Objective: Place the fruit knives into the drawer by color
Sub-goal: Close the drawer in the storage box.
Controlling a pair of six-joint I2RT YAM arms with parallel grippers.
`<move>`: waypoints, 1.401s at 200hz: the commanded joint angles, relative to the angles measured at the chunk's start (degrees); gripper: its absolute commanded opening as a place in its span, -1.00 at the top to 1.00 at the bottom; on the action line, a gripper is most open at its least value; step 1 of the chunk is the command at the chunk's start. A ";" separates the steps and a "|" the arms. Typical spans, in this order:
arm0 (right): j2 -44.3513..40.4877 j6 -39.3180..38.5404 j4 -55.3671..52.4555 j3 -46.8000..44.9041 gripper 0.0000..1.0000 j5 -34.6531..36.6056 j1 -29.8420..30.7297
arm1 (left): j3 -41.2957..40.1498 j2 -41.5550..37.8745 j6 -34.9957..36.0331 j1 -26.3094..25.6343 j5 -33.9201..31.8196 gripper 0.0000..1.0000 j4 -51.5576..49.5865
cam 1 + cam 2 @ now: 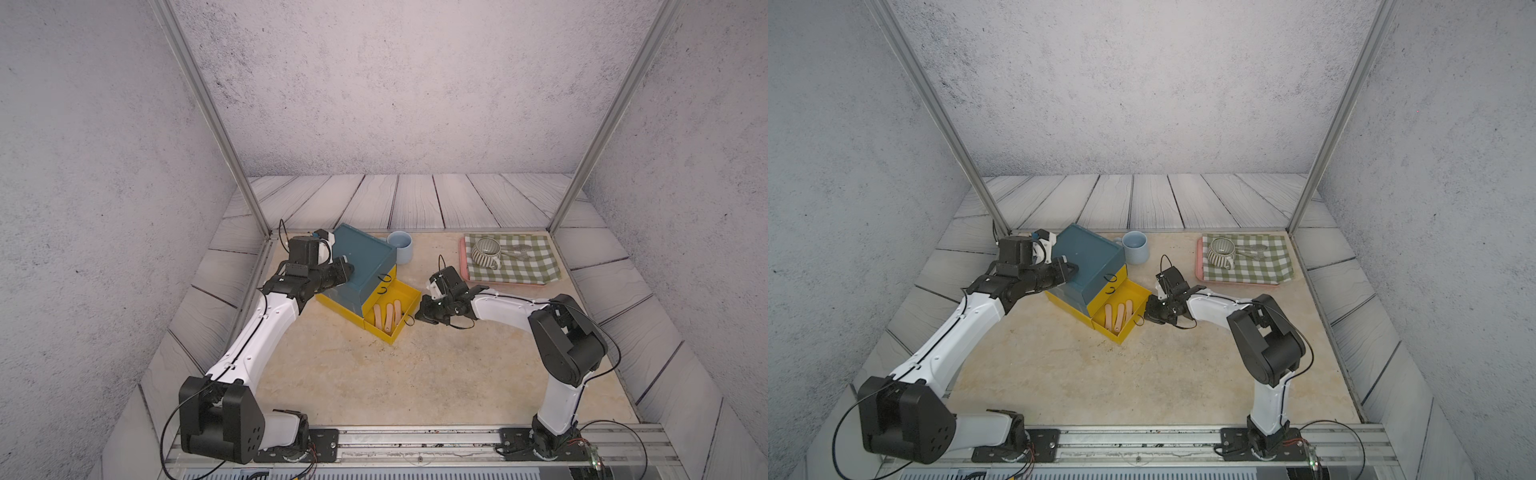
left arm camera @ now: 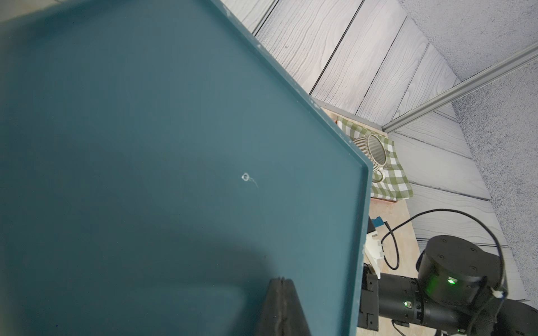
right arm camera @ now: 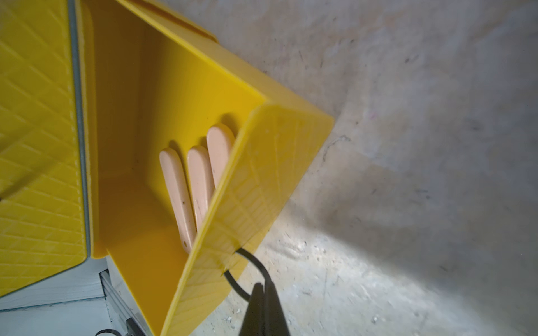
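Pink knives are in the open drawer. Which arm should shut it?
Right. The right gripper is shut on the ring pull of the open drawer; the left gripper rests on the chest's teal top.

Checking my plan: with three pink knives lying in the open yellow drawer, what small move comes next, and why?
Probably push the bottom drawer shut. Three peach-pink knives lie inside, the right hand is closed on its ring pull, and the left hand is shut at the chest top, likely steadying it.
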 commanded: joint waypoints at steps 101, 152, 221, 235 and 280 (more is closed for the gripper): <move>10.04 10.42 21.68 4.40 1.00 -13.80 0.32 | -1.60 2.81 0.52 0.46 -1.46 1.00 -8.79; 12.84 10.81 23.36 8.08 1.00 -15.44 0.99 | -1.65 3.07 0.62 0.46 -1.42 1.00 -8.72; 16.65 13.10 25.52 11.33 1.00 -16.73 1.74 | -1.86 3.07 0.65 0.46 -1.48 1.00 -8.71; 17.24 13.33 25.52 12.12 1.00 -16.86 1.78 | -1.84 3.03 0.74 0.46 -1.51 1.00 -8.68; 18.34 14.21 26.72 13.09 1.00 -17.30 2.30 | -1.96 2.99 0.76 0.46 -1.72 1.00 -8.71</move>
